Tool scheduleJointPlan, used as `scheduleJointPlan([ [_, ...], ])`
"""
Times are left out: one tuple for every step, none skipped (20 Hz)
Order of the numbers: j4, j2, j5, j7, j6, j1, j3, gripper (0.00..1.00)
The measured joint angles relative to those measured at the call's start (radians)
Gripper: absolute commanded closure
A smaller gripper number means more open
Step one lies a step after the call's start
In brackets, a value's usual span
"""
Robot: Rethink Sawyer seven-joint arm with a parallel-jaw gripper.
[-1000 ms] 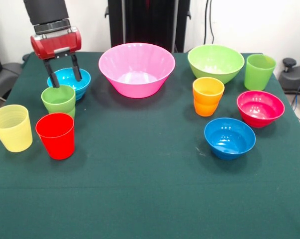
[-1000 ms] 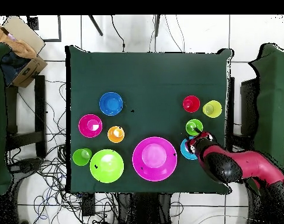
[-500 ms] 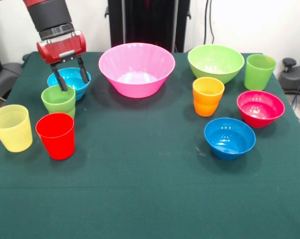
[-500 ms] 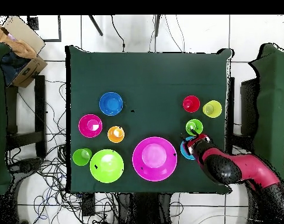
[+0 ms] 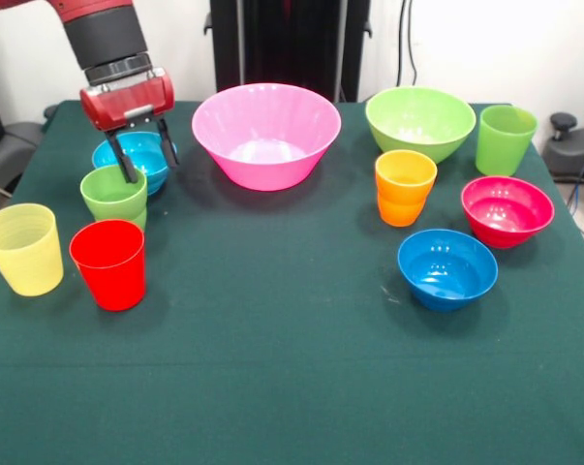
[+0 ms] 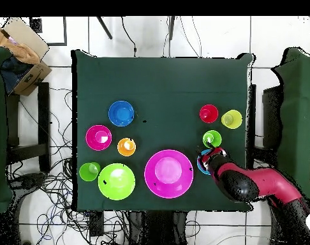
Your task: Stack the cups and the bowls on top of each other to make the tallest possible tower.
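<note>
Cups and bowls sit unstacked; the arm hangs over the light blue bowl, jaws apart.

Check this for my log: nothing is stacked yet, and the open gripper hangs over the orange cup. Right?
Wrong cup. The front view shows the open gripper over the small green cup and light blue bowl; the orange cup stands across the table. Nothing is stacked.

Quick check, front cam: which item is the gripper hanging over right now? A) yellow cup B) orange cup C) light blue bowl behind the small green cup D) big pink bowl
C. The open gripper hangs with its fingers over the light blue bowl, just behind the small green cup; the pink bowl, orange cup and yellow cup stand clear of it.
</note>
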Motion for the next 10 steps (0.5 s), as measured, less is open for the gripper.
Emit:
scheduleJointPlan([
  [0.0,-0.001,-0.007,0.0,0.0,0.003,0.0,0.0],
  [0.0,-0.003,-0.015,0.0,0.0,0.009,0.0,0.0],
  [0.0,-0.006,-0.025,0.0,0.0,0.015,0.0,0.0],
  [0.0,-0.009,-0.033,0.0,0.0,0.02,-0.001,0.0],
  [0.0,-0.013,-0.041,0.0,0.0,0.025,-0.001,0.0],
  [0.0,-0.016,-0.046,0.0,0.0,0.028,-0.001,0.0],
  [0.0,-0.02,-0.052,0.0,0.0,0.033,-0.001,0.0],
  [0.0,-0.028,-0.059,0.0,0.0,0.039,-0.001,0.0],
  [0.0,-0.031,-0.064,0.0,-0.001,0.042,-0.001,0.0],
  [0.0,-0.038,-0.073,0.0,-0.005,0.047,-0.002,0.0],
])
